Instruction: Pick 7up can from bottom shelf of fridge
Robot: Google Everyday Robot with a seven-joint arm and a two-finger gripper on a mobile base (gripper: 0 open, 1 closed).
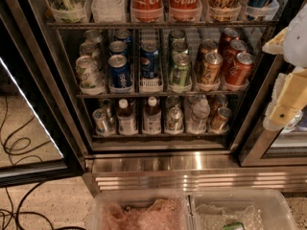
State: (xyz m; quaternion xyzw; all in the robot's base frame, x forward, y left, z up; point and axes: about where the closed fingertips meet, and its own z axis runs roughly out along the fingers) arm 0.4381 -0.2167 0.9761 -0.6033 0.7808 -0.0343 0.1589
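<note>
The fridge [158, 164] stands open in front of me, with a steel base panel. Its bottom shelf [158, 135] holds clear trays with cans and bottles. The 7up can [173, 119], silver-green with a silver top, stands upright at the front of the middle-right tray. A copper-orange can [220, 118] is to its right and white-capped bottles [151, 115] are to its left. Another silver can [101, 120] stands at the shelf's left end. My gripper [284, 110], white and pale yellow, hangs at the right edge of the view, outside the fridge and well right of the 7up can.
The middle rack [158, 94] holds blue, green and orange cans. Coca-Cola cans [163, 1] stand on the top rack. The open glass door [29, 128] juts out at left. Two clear plastic bins [192, 210] sit on the floor in front. Cables [19, 210] lie at lower left.
</note>
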